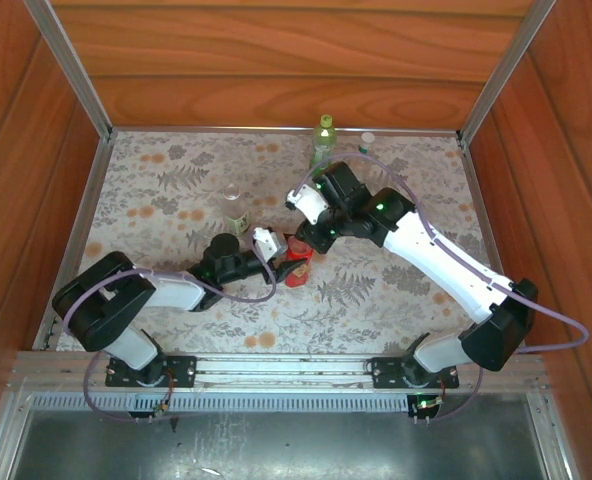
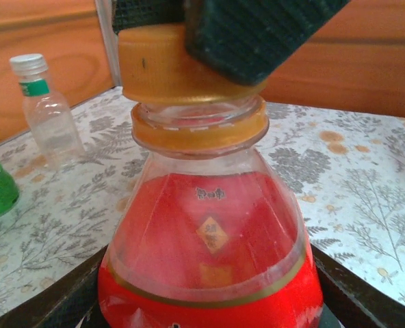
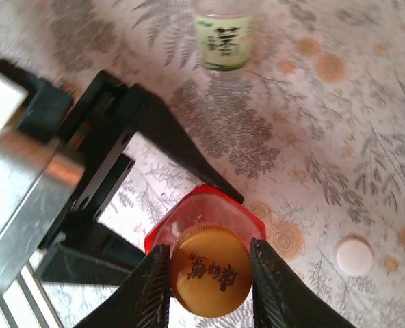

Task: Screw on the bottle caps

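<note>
The red bottle with a yellow mark stands upright on the table, and my left gripper is part open around its body. An orange bottle cap sits on its neck. From above, my right gripper is shut on that cap, one ribbed finger pressed against each side. In the left wrist view the cap rests on the neck above the collar ring, with a right finger partly covering it. A loose white cap lies on the cloth to the right.
A clear bottle with a green label stands left of the red one. A green bottle and a clear bottle with a white cap stand at the back edge. Wooden walls enclose the flower-print tablecloth.
</note>
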Action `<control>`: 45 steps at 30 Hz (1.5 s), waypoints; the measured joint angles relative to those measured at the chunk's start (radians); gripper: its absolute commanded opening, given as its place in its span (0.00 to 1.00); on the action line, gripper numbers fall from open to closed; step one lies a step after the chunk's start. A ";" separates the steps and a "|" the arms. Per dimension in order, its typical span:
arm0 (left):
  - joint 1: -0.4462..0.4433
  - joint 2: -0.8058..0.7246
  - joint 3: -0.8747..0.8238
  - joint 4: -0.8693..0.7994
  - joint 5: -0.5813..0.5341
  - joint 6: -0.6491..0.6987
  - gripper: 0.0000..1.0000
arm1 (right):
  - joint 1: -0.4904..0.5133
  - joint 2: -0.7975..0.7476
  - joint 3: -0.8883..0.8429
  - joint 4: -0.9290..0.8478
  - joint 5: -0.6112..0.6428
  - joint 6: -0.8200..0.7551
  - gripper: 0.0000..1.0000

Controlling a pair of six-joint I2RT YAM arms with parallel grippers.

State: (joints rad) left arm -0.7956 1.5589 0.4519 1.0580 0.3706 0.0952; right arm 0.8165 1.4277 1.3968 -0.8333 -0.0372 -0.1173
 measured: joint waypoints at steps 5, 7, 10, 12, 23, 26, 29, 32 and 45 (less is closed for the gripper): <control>-0.008 0.023 0.028 -0.004 -0.043 -0.010 0.65 | 0.042 0.001 0.001 0.006 0.155 0.259 0.12; -0.012 0.029 0.035 -0.005 -0.050 -0.010 0.65 | 0.047 0.007 0.011 -0.008 0.179 0.317 0.14; -0.012 0.034 0.037 -0.001 -0.053 -0.010 0.65 | 0.048 0.024 0.034 -0.027 0.193 0.356 0.25; -0.012 0.035 0.037 0.002 -0.053 -0.010 0.65 | 0.048 0.032 0.050 -0.043 0.194 0.357 0.37; -0.011 0.003 -0.022 0.034 -0.037 0.029 0.65 | 0.049 -0.040 0.058 -0.095 0.151 0.111 0.65; -0.011 -0.023 -0.051 0.042 -0.015 0.048 0.65 | 0.049 -0.122 0.023 -0.073 0.113 -0.024 0.66; -0.011 -0.053 -0.074 0.034 0.010 0.079 0.65 | 0.049 -0.187 -0.017 -0.076 0.041 -0.211 0.66; -0.011 -0.087 -0.083 -0.006 0.036 0.118 0.65 | 0.049 -0.187 -0.003 -0.119 -0.017 -0.378 0.65; -0.011 -0.119 -0.085 -0.058 0.073 0.176 0.65 | 0.049 0.028 0.118 -0.187 -0.103 -0.679 0.57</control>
State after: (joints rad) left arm -0.8070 1.4395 0.3672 1.0000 0.4435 0.2710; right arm 0.8658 1.4559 1.5150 -1.0203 -0.1402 -0.7967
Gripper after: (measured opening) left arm 0.649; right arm 0.584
